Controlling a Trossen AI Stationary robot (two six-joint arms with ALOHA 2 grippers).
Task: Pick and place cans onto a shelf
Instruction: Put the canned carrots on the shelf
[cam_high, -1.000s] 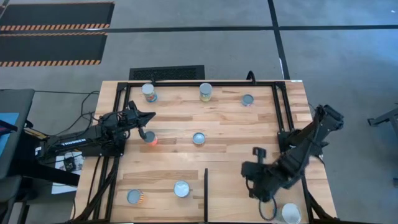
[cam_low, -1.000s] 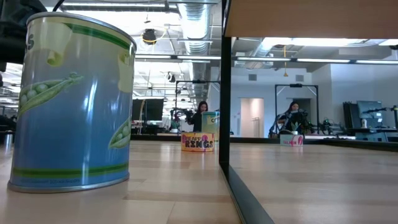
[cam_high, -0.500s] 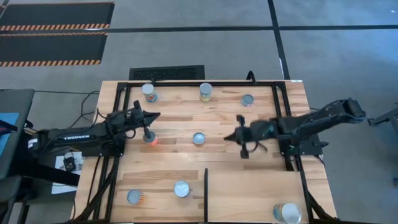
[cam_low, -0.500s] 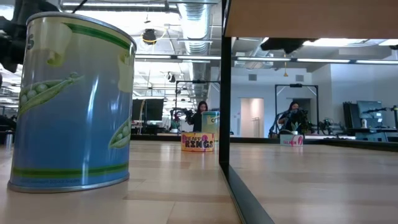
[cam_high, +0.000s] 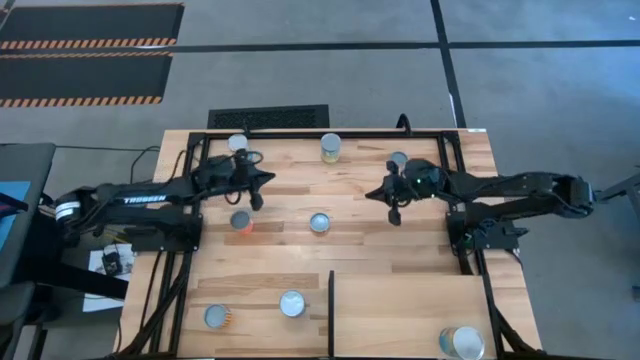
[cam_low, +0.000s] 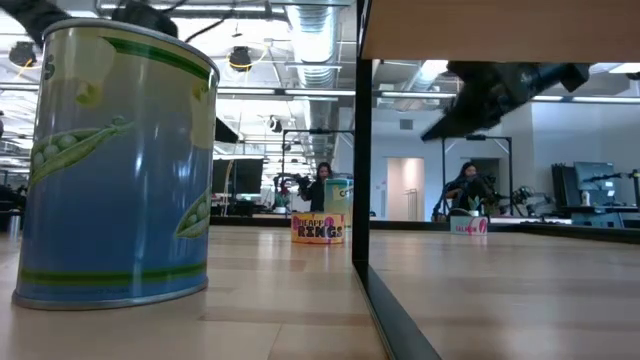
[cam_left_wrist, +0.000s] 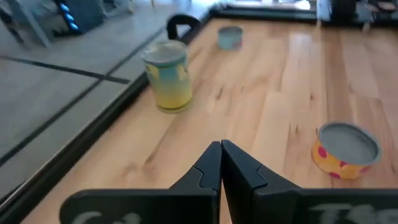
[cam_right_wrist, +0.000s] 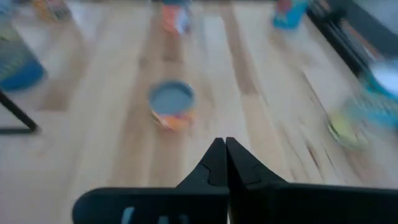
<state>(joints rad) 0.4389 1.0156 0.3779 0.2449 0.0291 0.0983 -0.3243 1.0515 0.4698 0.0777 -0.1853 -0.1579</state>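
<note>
I am holding both of my arms out over the counter (cam_high: 360, 200) with nothing in either of them. My left gripper (cam_high: 262, 178) is hovering near the far left can (cam_high: 237, 143), its fingers (cam_left_wrist: 211, 167) pressed together and empty, with the low orange-labelled can (cam_high: 241, 220) sitting just beside and nearer than it. My right gripper (cam_high: 378, 194) is reaching in from the other side, fingers (cam_right_wrist: 219, 163) likewise closed on nothing, pointing toward the flat can in the middle of the counter (cam_high: 319, 222), while the small far right can (cam_high: 398, 159) lies close behind its wrist. The tall yellowish can (cam_high: 330, 148) is standing at the far edge between my two arms. Two more cans, one with an orange label (cam_high: 216, 317) and one white-topped with peas on its label (cam_high: 292, 303), are waiting at the near left, just outside the thin black divider (cam_high: 331, 310). The shelf (cam_high: 400, 310) is the pale section at the near right, and only one can (cam_high: 460, 342) is sitting on it, in the near corner, so I judge most of the work is ahead; I would need to open my fingers before taking any can.
</note>
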